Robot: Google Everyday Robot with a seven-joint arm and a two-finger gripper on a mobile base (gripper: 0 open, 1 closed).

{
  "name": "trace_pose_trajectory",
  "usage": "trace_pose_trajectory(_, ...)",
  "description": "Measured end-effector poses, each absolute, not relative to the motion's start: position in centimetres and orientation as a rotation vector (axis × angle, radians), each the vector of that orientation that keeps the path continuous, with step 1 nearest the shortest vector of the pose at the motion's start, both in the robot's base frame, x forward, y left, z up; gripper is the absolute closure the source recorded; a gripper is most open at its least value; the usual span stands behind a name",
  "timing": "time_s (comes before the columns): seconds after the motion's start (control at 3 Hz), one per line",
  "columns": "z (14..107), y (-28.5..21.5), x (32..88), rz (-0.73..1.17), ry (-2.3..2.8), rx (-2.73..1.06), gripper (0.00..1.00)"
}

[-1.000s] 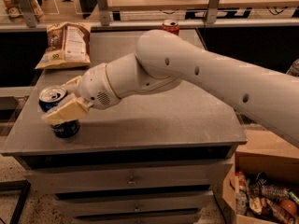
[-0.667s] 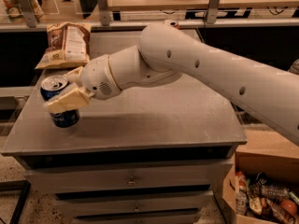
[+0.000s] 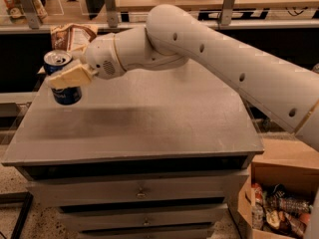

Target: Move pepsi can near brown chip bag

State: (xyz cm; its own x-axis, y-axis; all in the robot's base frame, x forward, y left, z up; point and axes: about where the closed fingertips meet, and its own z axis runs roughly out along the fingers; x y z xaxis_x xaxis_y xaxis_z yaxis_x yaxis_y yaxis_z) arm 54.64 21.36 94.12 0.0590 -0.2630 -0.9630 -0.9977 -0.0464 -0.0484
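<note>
The pepsi can point(image 3: 63, 94) is dark blue with a silver top. My gripper point(image 3: 67, 76) is shut on it and holds it lifted above the left side of the grey table point(image 3: 149, 118). The can's shadow falls on the tabletop below. The brown chip bag point(image 3: 70, 36) lies at the table's far left corner, just behind and right of the can; my wrist hides its lower right part.
My white arm point(image 3: 224, 59) reaches across the table from the right. A cardboard box point(image 3: 279, 203) with snack packets stands on the floor at the lower right. Drawers point(image 3: 139, 193) sit under the tabletop. A railed shelf runs behind the table.
My gripper has lifted the pepsi can off the table and carried it up and back toward the brown chip bag.
</note>
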Motion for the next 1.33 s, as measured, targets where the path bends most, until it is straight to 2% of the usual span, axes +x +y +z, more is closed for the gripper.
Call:
trace_pose_trajectory(0.67, 93.7, 23.5, 60.0, 0.97, 1.406, -1.415, 0.5)
trace_pose_trajectory(1.33, 91.7, 26.4, 63.9, 0.889, 1.512, -1.393, 0.35)
